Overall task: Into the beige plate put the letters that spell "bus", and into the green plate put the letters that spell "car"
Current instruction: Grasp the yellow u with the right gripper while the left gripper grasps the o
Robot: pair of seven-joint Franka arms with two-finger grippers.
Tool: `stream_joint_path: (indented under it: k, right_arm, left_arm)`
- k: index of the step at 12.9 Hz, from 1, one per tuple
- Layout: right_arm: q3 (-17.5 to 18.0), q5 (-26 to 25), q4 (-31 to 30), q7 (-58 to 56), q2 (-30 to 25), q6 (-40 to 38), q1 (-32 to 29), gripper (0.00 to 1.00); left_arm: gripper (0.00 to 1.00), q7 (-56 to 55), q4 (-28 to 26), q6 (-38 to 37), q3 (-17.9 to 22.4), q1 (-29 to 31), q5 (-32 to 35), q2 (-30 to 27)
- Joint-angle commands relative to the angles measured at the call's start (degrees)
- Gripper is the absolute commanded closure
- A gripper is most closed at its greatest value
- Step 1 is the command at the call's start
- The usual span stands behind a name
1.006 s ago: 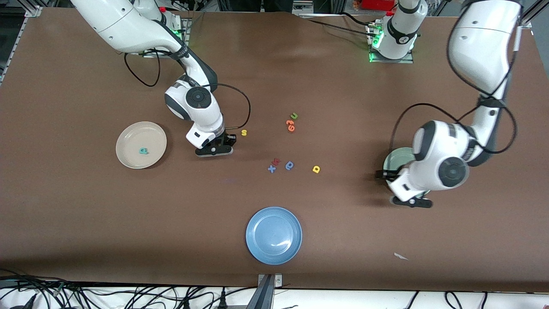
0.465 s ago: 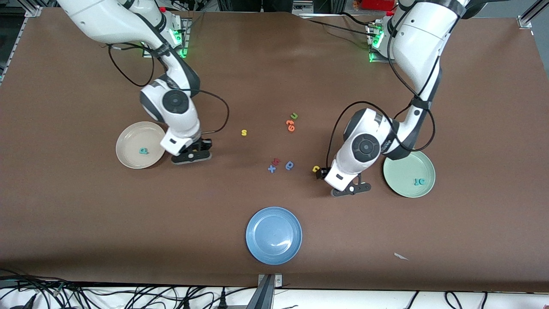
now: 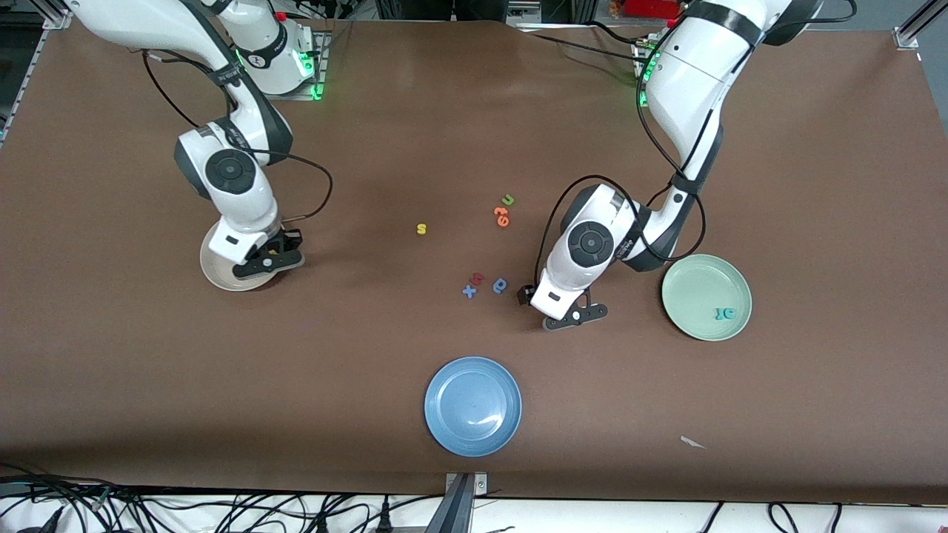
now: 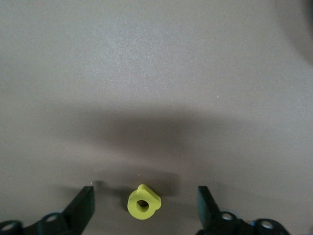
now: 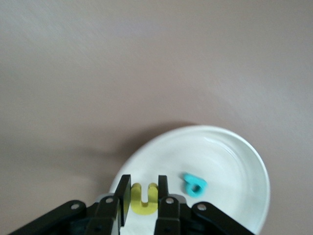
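Note:
My right gripper (image 5: 144, 196) is shut on the yellow u (image 5: 144, 199), which shows upright between the fingers. It hangs over the beige plate (image 3: 215, 272), at the rim toward the table's middle. A teal b (image 5: 194, 185) lies in that plate. My left gripper (image 4: 144, 205) is open and low over the table, one finger on each side of the yellow a (image 4: 143, 203) and clear of it. In the front view the left hand (image 3: 559, 285) hides the a. The green plate (image 3: 696, 285) holds the teal c and r (image 3: 723, 313). The yellow s (image 3: 421, 229) lies alone mid-table.
A green u (image 3: 508, 200) and orange letters (image 3: 501, 215) lie farther from the camera than the left hand. A blue x (image 3: 469, 291), a red letter (image 3: 478, 278) and a blue rounded letter (image 3: 501, 285) lie beside it. A blue plate (image 3: 472, 406) sits near the front edge.
The right arm carried the yellow u from near the s to over the beige plate. The left arm swung from over the green plate to the yellow a.

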Motion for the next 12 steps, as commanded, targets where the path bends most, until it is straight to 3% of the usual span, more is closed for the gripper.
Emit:
stream_joint_path:
  k: [1,4,8,12]
  right_arm:
    - [0.7,-0.3,-4.1,-1.1,-3.8,-0.5,-1.6,0.83]
    - [0.6,-0.1,-4.2,-1.0,-3.7,-0.4,-2.0,0.06]
    - [0.9,0.1,-4.1,-0.6,-3.6,-0.4,-2.0,0.01]
    - [6.5,13.9,-1.8,3.0,-2.5,0.3,0.1,0.01]
  left_arm:
    - [0.17,-0.4,1.2,-0.1,0.8,-1.2,-1.1,0.9]
    - [0.37,-0.5,1.3,-0.1,0.8,-1.3,-1.0,1.2]
    - [0.51,-0.5,1.1,-0.1,0.8,-1.3,-0.9,1.2]
    - [0.59,-0.5,0.7,-0.2,0.8,-1.4,-0.8,1.2]
